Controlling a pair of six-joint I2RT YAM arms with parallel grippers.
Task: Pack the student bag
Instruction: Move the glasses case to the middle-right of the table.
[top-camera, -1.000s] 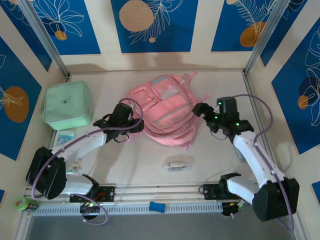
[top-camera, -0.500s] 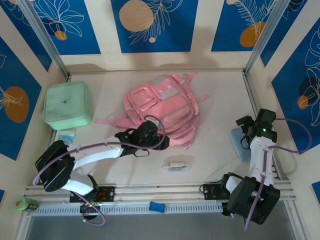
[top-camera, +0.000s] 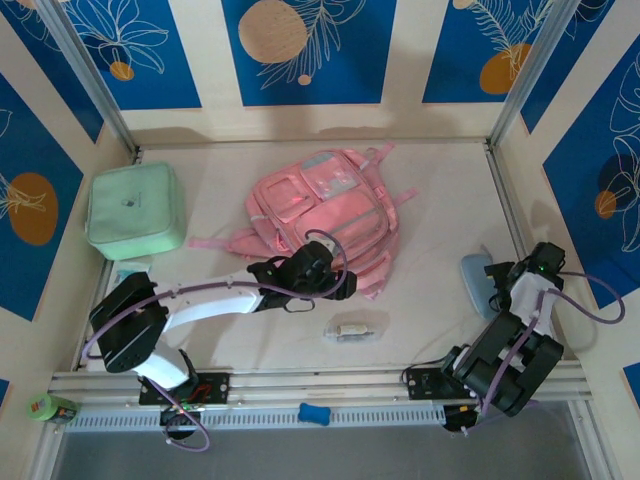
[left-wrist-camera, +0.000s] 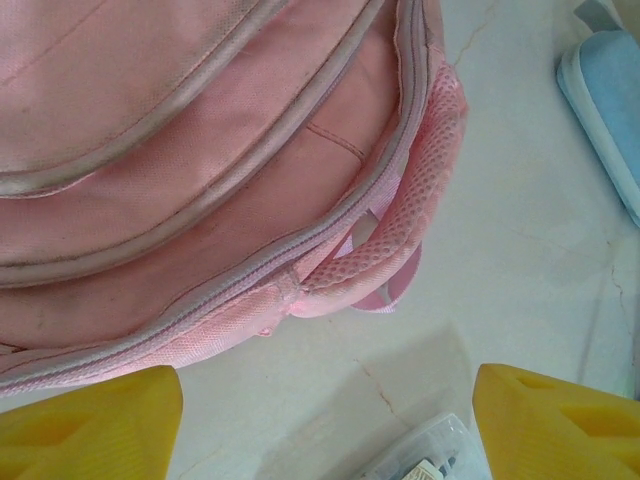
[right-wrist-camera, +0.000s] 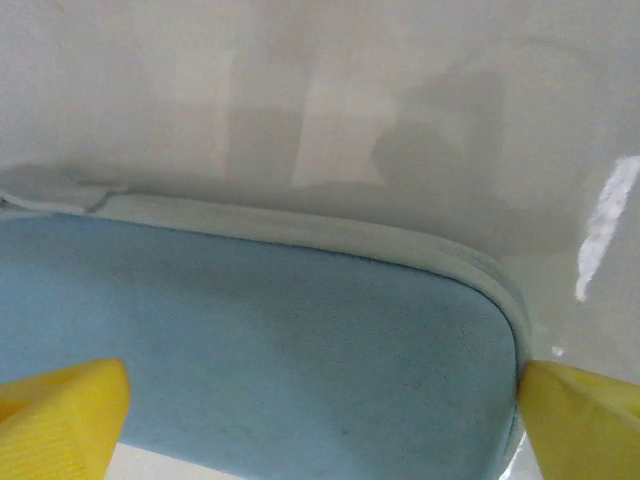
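From above, the student bag is lying flat in the middle of the pale table, toward the far side. It is soft pink fabric with grey-blue trim panels, and its thin straps are trailing out left and right. The left end effector is hovering at the bag's near edge. A square, padded mint green case is sitting at the far left, well apart from the bag. A small clear packet is lying just near of the left end effector. The right end effector is hanging beside a pale blue case at the right edge.

In the left wrist view, the left end effector is standing open, its yellow fingertips spread wide with nothing between them. The bag's woven fabric is curving in seams with grey piping, and a padded mesh strap is bulging from its right side. The clear packet's corner is showing just beyond the fingertips.

In the right wrist view, the right end effector is gaping wide over the blue case, which is smooth, matte and round-cornered with a pale rim; I cannot tell whether they are touching.
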